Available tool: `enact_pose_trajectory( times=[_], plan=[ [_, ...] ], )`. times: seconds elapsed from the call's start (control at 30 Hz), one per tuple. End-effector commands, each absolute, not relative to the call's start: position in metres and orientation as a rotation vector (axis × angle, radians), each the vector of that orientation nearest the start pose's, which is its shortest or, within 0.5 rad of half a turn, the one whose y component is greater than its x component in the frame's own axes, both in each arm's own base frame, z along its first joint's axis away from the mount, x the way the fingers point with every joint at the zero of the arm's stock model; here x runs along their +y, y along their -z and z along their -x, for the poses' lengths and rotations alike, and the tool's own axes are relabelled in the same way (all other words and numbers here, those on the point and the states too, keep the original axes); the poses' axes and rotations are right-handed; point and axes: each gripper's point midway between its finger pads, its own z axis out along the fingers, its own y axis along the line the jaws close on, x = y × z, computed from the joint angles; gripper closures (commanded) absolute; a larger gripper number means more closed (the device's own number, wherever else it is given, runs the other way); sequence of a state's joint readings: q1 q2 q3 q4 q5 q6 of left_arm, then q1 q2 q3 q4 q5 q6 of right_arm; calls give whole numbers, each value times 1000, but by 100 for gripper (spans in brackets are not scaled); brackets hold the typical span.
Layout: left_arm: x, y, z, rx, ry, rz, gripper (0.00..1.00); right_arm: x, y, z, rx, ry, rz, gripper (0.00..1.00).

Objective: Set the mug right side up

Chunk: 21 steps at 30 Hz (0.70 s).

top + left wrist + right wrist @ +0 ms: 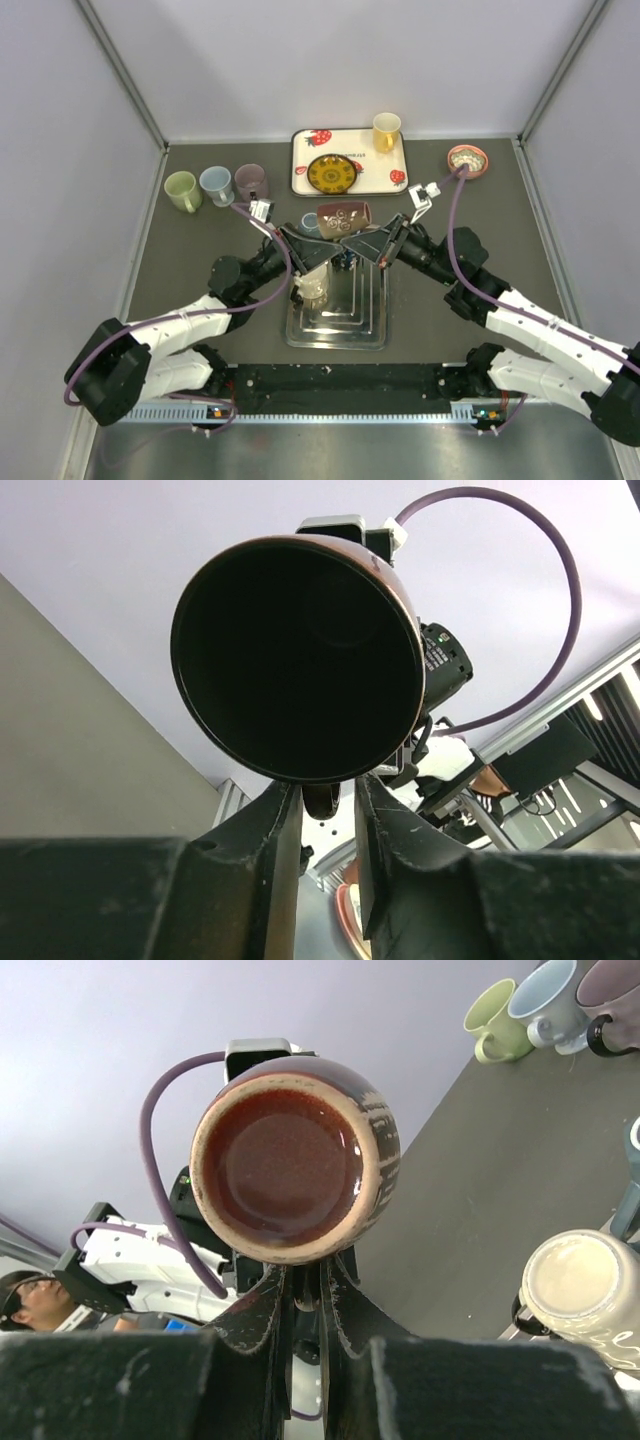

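Your mug [343, 218] is off the table [480, 220], held on its side in the middle of the overhead frame, just below the strawberry tray [305, 150], so it is not upright. The left gripper [322, 798] looks straight into its dark mouth, which fills the upper centre of that wrist view. Its fingers [275, 830] stand slightly apart below the rim and are closing around a dark part of the mug, seemingly the handle. The right gripper [308, 1295] faces the opposite end: you see the glazed reddish base in the centre of its view. Its fingers [345, 1305] are drawn nearly together and pinch the mug from beneath at the base end. In the overhead view the two grippers meet under the mug in a V. Just below them a cream mug [312, 288] sits mouth down on a metal rack [350, 335] in the lower centre. On the strawberry tray are a dark plate [332, 173] and a yellow mug [386, 130]. At the upper left stand a green mug [182, 190], a blue mug [215, 184] and a purple mug [250, 182] in a row, and a small bowl [467, 158] sits at the upper right.
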State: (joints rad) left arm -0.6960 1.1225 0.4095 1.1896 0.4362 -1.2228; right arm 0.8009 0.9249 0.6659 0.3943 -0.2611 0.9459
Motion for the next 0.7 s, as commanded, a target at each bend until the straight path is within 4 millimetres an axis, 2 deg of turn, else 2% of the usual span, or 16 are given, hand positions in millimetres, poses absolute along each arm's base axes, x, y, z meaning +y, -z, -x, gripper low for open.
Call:
enact_pose_trajectory(
  times=[0.0,0.13,0.4,0.53,0.57,0.63,0.67],
  plan=[
    [-289,-365,-179,1196,1930,-139,77,302,-346,-180,1564,-1602,174,100],
    [-288,-368,-178,1182,1938,-128,100,302,-343,-180,1571,-1594,176,100],
    [-289,-371,-180,1181,1941,-111,100,302,-334,-180,1600,-1546,206,100],
    [-290,-367,-185,1214,1879,-108,100,303,-327,-181,1631,-1491,236,100],
    [-295,-354,-190,1296,1843,-91,100,302,-326,-181,1636,-1489,236,100],
    [-294,-355,-193,1307,1767,-107,100,302,-324,-180,1649,-1486,236,100],
    [-297,-346,-195,1355,1742,-102,100,302,-325,-180,1647,-1486,237,100]
  ],
)
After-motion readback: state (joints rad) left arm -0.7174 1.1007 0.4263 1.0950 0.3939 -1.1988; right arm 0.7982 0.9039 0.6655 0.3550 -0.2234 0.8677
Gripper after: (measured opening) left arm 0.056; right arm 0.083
